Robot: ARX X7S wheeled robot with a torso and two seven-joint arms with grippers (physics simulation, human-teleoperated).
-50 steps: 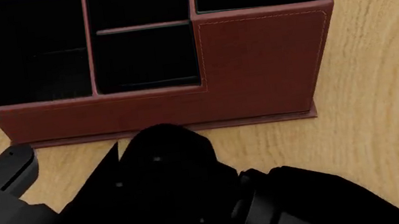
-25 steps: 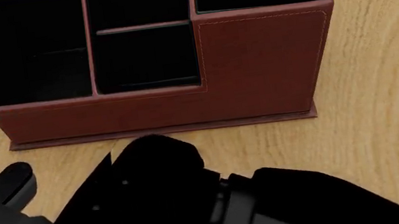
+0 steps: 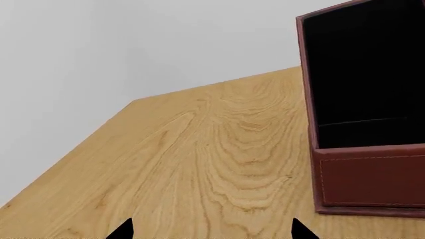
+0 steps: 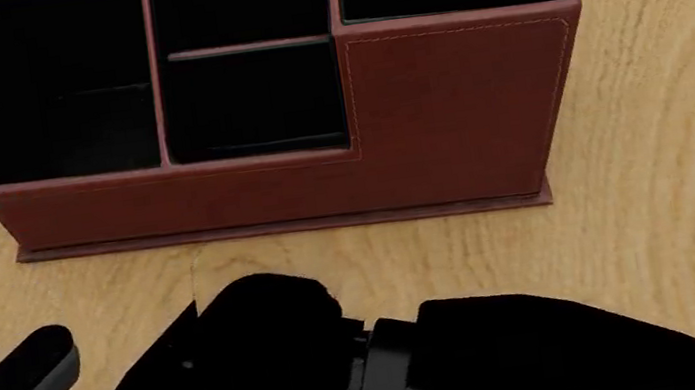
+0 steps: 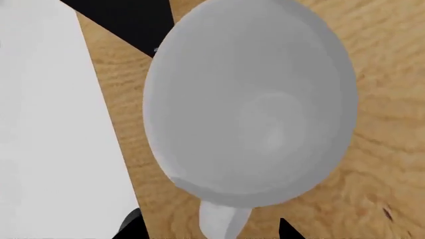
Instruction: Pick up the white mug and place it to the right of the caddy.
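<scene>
Arms lower than before; one caddy (image 4: 457, 110), one white mug (image 5: 252, 104).

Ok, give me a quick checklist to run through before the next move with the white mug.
1. White mug in sight: ok in the right wrist view, where it fills the frame with its open top showing; the head view does not show it.
2. Right hand closed on the mug: cannot tell, only its tips show at the frame edge.
3. Bare wooden table to the right of the caddy: ok in the head view.
4. Left hand open and holding nothing: ok.
5. Left hand apart from the caddy: ok, table wood shows between them.
6. Mug lifted off the table: cannot tell.
</scene>
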